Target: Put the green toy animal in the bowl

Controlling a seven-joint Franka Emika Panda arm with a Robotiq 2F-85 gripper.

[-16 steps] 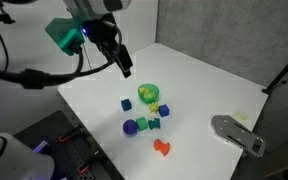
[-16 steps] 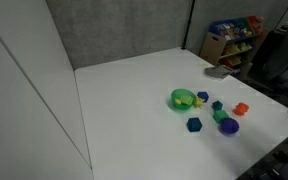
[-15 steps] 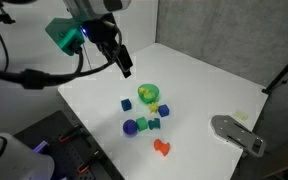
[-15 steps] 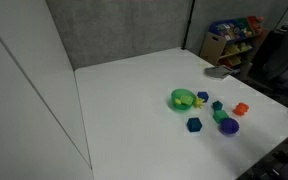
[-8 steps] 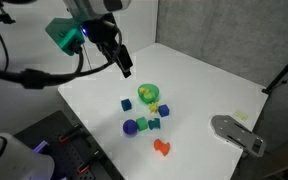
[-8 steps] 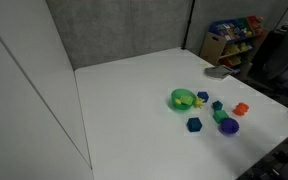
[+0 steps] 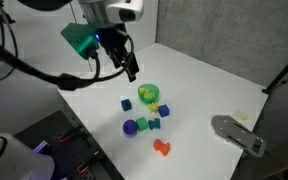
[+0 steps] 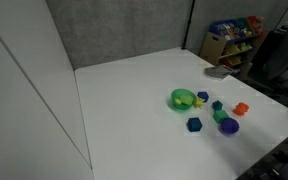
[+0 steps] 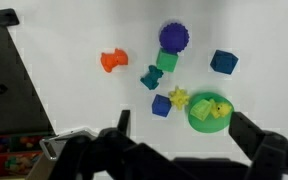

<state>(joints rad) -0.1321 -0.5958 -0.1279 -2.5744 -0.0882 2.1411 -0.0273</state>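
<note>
The green toy animal (image 9: 150, 76), small and dark teal, lies on the white table between the orange toy (image 9: 112, 60) and a blue cube (image 9: 161, 105). It also shows in an exterior view (image 7: 154, 124). The lime bowl (image 9: 196, 122) holds a light green piece and a small yellow piece. The bowl shows in both exterior views (image 7: 148, 95) (image 8: 183, 98). My gripper (image 9: 184, 135) is open and empty, high above the table, with the bowl between its fingers in the wrist view. In an exterior view the gripper (image 7: 130, 68) hangs above and to the left of the bowl.
A purple ball (image 9: 173, 37), a bright green piece (image 9: 167, 59), a yellow star (image 9: 179, 97) and another blue cube (image 9: 223, 62) lie close around the toy. A grey flat object (image 7: 237, 133) lies near one table edge. A shelf of coloured items (image 8: 234, 38) stands beyond the table.
The arm has swung a little toward the bowl and turned its wrist. The objects on the table have not moved.
</note>
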